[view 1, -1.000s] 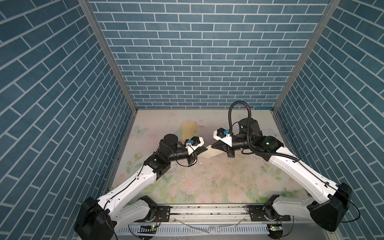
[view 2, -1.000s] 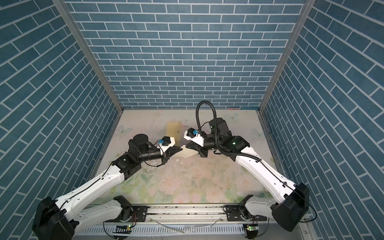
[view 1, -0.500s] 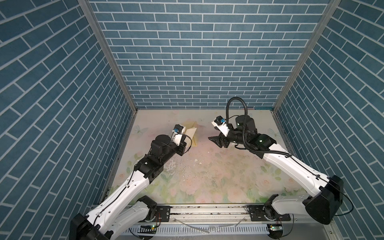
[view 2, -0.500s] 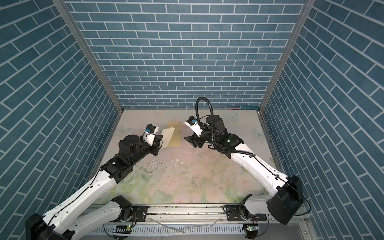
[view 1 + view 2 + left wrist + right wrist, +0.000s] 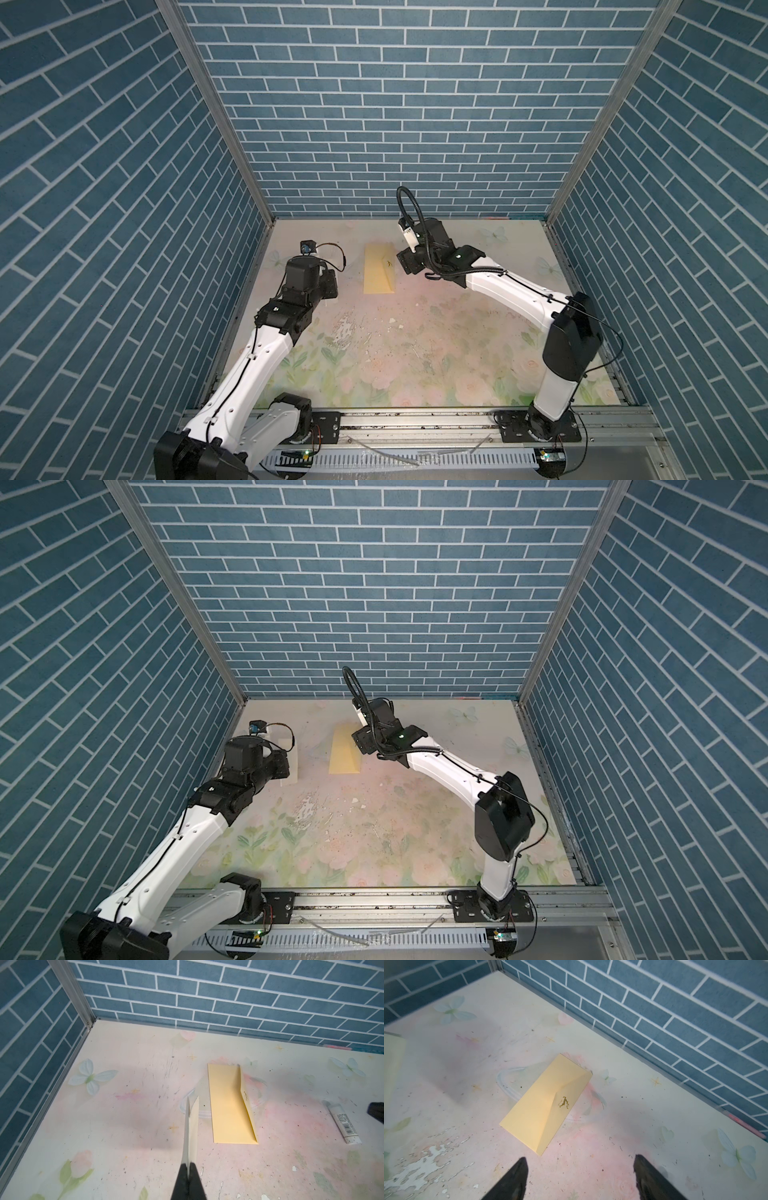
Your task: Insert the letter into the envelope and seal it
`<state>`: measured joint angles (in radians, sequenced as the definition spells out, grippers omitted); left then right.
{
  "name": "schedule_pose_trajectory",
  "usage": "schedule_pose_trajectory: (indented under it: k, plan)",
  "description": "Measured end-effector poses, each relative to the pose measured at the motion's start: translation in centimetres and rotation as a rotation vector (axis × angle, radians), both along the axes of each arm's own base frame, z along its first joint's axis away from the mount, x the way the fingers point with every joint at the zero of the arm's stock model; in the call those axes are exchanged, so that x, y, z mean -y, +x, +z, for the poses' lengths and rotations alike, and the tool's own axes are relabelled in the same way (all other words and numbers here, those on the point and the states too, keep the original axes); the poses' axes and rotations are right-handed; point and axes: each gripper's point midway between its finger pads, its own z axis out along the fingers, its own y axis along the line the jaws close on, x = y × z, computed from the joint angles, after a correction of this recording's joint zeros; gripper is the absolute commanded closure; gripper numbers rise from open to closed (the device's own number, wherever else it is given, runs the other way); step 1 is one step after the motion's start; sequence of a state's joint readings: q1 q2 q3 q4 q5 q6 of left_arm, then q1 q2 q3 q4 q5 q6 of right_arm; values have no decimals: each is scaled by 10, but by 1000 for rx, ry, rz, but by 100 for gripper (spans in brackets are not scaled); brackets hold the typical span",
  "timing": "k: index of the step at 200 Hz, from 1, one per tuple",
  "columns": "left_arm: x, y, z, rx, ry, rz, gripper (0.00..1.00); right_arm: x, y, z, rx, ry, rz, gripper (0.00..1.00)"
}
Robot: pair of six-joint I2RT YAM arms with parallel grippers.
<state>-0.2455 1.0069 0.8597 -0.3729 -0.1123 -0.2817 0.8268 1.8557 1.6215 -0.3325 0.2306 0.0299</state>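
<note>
In both top views the envelope [image 5: 378,270] lies flat on the table [image 5: 415,353], between the two arms. In a top view the letter [image 5: 293,771] is at the left gripper [image 5: 284,766], apart from the envelope.

Left wrist view: the jaws pinch the letter's edge, the sheet seen edge-on. A glue stick [image 5: 342,1124] lies beyond the envelope.

Right wrist view: the right gripper [image 5: 580,1158] hovers spread wide and empty, near the envelope.

Insertion seems the step in hand; next, the flap probably needs lifting and the pocket holding open
</note>
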Motion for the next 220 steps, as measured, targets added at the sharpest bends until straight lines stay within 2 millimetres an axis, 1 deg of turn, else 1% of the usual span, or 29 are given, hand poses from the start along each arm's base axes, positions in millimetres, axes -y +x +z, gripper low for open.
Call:
schedule_pose_trajectory:
  k: [46, 77, 96, 130, 144, 163, 198, 220]
  plan:
    - [-8, -5, 0, -8, -5, 38, 100, -26, 18, -50, -44, -89, -76, 18]
    - [-10, -5, 0, -7, -9, 46, 100, -39, 21, -85, -75, -144, -94, 18]
    - [-10, -5, -2, -11, -10, 49, 100, -46, 23, -104, -92, -167, -104, 19]
    - [-11, -6, -3, -15, -15, 54, 100, -55, 30, -131, -101, -207, -124, 22]
    - [-11, -6, -3, -15, -16, 54, 100, -57, 34, -138, -95, -230, -140, 23]
    - [-11, -6, -3, -14, -16, 55, 100, -57, 41, -146, -83, -257, -169, 29]
    - [-11, -7, -6, -22, -17, 56, 100, -56, 51, -152, -55, -299, -218, 41]
    - [-11, -8, -10, -29, -17, 56, 100, -55, 54, -155, -39, -322, -241, 47]
